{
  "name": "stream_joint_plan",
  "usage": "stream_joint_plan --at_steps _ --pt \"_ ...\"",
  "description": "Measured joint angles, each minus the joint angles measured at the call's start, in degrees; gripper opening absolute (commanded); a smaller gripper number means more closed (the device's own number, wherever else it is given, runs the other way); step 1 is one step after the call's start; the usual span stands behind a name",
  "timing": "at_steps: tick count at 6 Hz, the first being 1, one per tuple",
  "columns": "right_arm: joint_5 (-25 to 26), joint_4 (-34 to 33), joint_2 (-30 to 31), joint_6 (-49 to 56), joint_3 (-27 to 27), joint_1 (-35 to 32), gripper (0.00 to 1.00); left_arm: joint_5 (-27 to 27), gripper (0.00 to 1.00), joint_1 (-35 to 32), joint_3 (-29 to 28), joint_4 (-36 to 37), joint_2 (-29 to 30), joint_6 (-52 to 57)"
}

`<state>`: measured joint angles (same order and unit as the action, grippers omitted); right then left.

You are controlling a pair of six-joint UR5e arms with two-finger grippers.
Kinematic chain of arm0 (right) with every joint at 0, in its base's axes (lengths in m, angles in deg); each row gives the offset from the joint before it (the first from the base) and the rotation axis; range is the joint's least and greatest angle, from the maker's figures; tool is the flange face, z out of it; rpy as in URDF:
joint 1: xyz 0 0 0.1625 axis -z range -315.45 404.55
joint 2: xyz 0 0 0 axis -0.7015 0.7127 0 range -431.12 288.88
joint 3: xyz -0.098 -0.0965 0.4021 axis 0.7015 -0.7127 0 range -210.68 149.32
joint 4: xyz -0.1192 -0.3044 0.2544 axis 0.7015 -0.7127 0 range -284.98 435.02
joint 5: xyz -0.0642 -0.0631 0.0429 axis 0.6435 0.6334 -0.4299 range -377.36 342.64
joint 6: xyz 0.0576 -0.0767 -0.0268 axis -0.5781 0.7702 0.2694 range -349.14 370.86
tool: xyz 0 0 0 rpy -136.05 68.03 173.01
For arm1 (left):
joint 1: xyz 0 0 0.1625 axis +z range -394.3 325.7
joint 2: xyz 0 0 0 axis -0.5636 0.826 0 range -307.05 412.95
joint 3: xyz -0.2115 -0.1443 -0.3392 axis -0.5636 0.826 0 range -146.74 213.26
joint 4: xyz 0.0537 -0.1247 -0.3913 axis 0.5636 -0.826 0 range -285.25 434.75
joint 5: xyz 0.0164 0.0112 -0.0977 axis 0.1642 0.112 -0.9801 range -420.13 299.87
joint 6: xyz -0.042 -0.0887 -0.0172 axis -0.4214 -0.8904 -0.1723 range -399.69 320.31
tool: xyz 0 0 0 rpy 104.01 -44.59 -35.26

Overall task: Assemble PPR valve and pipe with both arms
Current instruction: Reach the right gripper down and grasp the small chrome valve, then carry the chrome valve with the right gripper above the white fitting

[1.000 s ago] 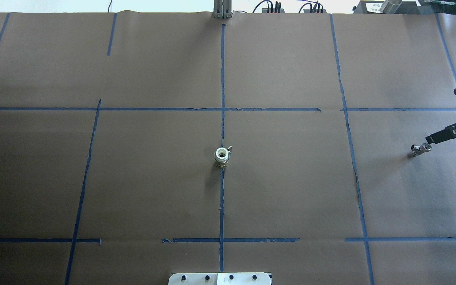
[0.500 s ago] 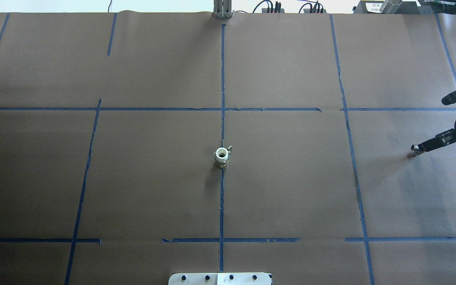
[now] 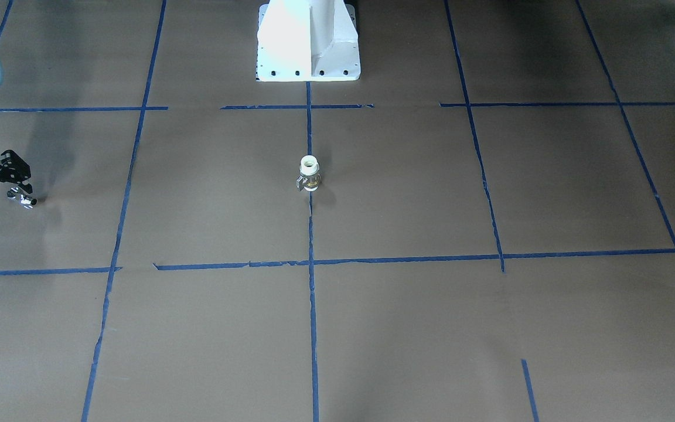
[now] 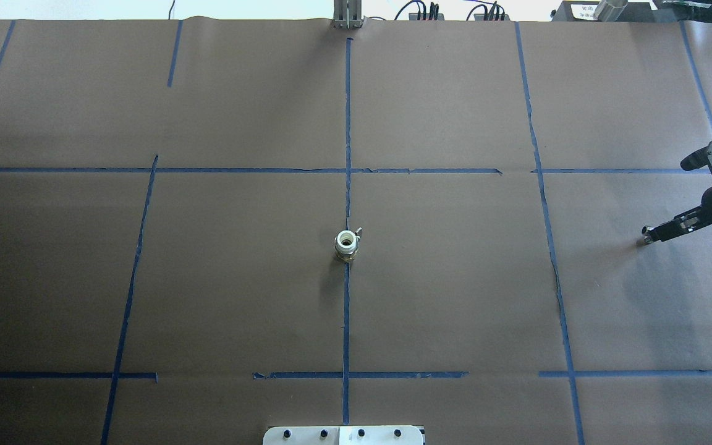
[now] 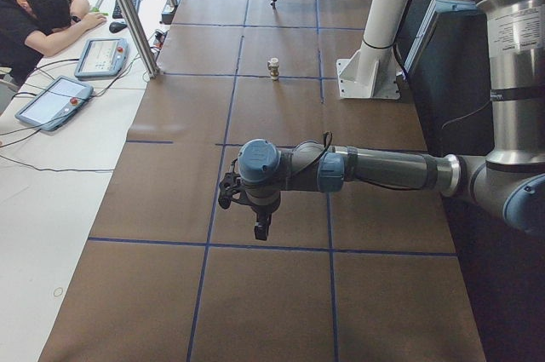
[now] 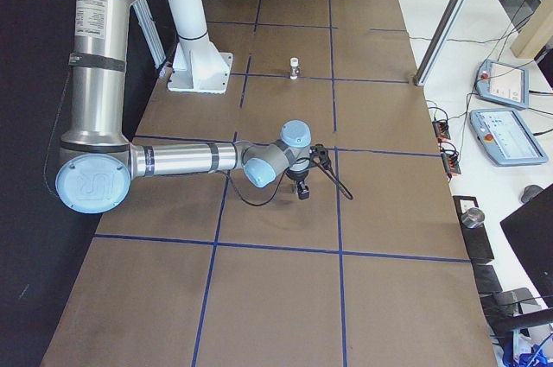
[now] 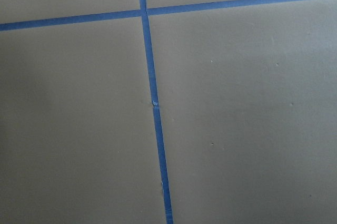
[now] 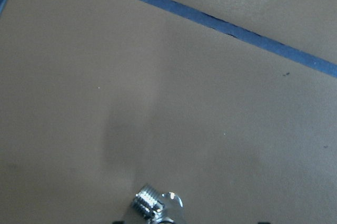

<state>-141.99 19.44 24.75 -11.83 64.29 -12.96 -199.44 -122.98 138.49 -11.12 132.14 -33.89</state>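
The PPR valve [image 4: 347,243] stands upright, white ring up, on the centre tape line; it also shows in the front view [image 3: 309,173] and the left side view [image 5: 273,68]. The chrome pipe [image 3: 23,199] lies on the paper at the table's right end. My right gripper [image 4: 651,235] is low over it and open, and hides most of it from above. The right wrist view shows the pipe's threaded end [image 8: 155,203] at the bottom edge. My left gripper [image 5: 261,230] hangs above the table's left part, far from the valve; I cannot tell whether it is open.
Blue tape lines [image 4: 347,309] divide the brown paper. The white pedestal base [image 3: 308,41] stands at the robot's side. An aluminium post [image 5: 128,13], teach pendants [image 5: 51,100] and a person [image 5: 38,13] are at the far long edge.
My right gripper has moved left and down over the pipe, which now is mostly hidden in the overhead view. The valve has not moved.
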Motion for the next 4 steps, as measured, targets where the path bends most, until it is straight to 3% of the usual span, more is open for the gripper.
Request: stream_joint_plan --at_steps 1,2,4 --pt "0.0 0.0 0.0 0.0 0.1 0.1 0.24 0.0 1.00 0.0 0.0 0.0 0.0 0.0" --pt "-0.2 0.0 0.1 0.0 0.1 0.1 0.02 0.0 1.00 0.0 0.0 0.0 0.0 0.0" --pt "-0.5 0.0 0.5 -0.1 0.4 0.0 0.00 0.0 1.00 0.0 -0.1 0.0 0.1 -0.1"
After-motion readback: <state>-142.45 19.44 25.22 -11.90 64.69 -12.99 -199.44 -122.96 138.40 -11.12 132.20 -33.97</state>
